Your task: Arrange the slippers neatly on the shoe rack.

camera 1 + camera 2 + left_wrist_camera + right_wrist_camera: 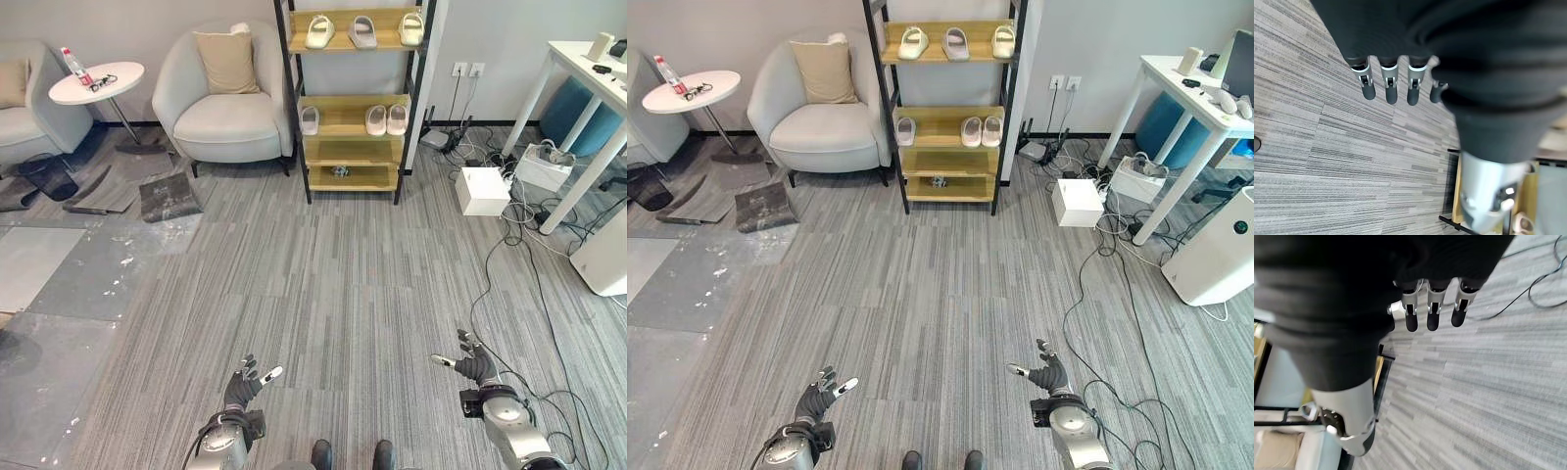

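Grey striped carpet (323, 284) covers most of the room, with a patch of bare floor and some loose carpet tiles (168, 196) off to the robot's left. Against the far wall stands the shoe rack (355, 98), wooden shelves in a black frame. Top shelf has three slippers (362, 31) lined up side by side, toes pointing back. Middle shelf has one slipper (310, 120) on the left end by itself and a pair of slippers (386, 119) sitting together toward the right. Bottom shelf holds a small dark thing (340, 171), too small to make out.

Left of the rack there's a pale armchair (223, 98) with a tan cushion (227, 61), and further left a round white side table (96, 82) with a bottle on it. Right of the rack is a white box (482, 190) on the floor in a tangle of cables, next to a white desk (586, 88).

Both hands are low and near the robot, well apart from the rack. The left hand (245, 384) has fingers straight and spread, holding nothing. The right hand (474, 363) is the same, fingers relaxed and empty, hovering over the carpet.
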